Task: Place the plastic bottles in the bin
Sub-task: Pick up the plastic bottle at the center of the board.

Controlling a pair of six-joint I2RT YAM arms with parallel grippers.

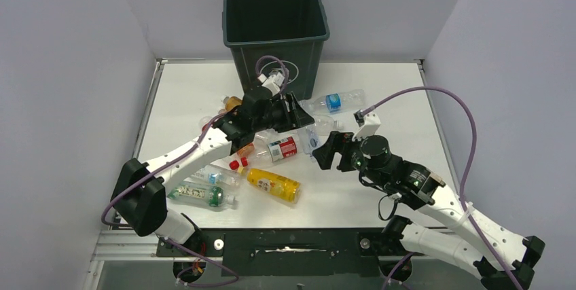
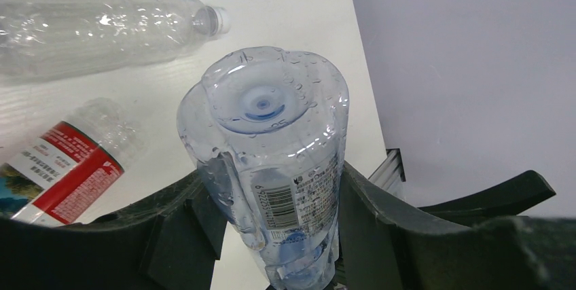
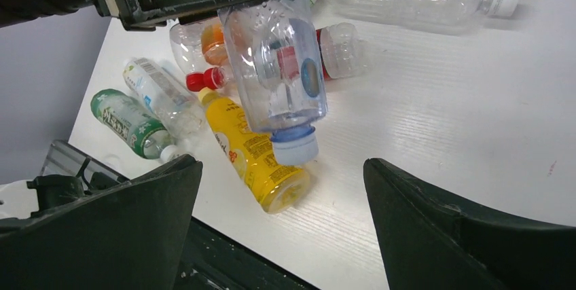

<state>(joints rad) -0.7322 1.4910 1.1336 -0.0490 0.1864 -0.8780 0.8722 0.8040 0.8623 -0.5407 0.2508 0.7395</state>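
Left pincer (image 2: 275,202) clamped on a blue-capped clear bottle (image 2: 265,120) near the middle of the surface (image 1: 380,100). Right pincer (image 3: 282,168) jaws apart, empty. Bin (image 1: 248,66) at the far edge.

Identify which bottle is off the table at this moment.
The clear bottle with the pale blue cap, clamped cap-down between the left fingers; the others, such as the yellow one, lie on the table.
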